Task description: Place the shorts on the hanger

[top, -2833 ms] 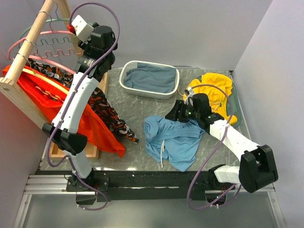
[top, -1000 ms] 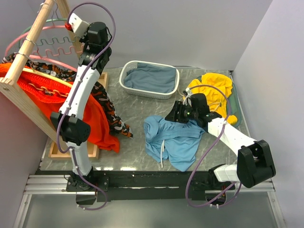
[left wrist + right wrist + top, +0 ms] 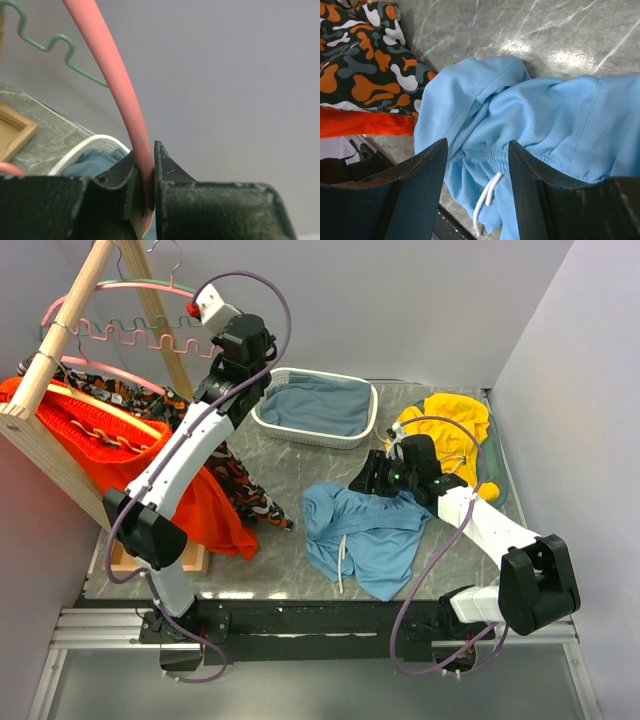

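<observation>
The pink hanger (image 3: 140, 337) hangs by the wooden rack at the far left, its wavy bar stretched toward my left gripper (image 3: 196, 308). That gripper is shut on the hanger's right end. In the left wrist view the pink rod (image 3: 131, 110) runs down between the jaws of the left gripper (image 3: 148, 175). The light blue shorts (image 3: 370, 535) lie crumpled on the table's front middle, white drawstring (image 3: 487, 192) showing. My right gripper (image 3: 372, 478) hovers open over their upper edge. In the right wrist view the right gripper (image 3: 477, 146) straddles the gathered waistband (image 3: 492, 155) of the shorts (image 3: 545, 115) without touching.
A green hanger (image 3: 150, 283) hangs on the wooden rack (image 3: 55, 345) behind the pink one. Orange shorts (image 3: 70, 430) and a camouflage garment (image 3: 235, 480) drape from the rack. A white basket (image 3: 262, 408) holds grey-blue cloth. A yellow garment (image 3: 450, 430) lies at the right.
My left arm has swung right, away from the rack, drawing the pink hanger's end with it. The right arm and the shorts have not moved.
</observation>
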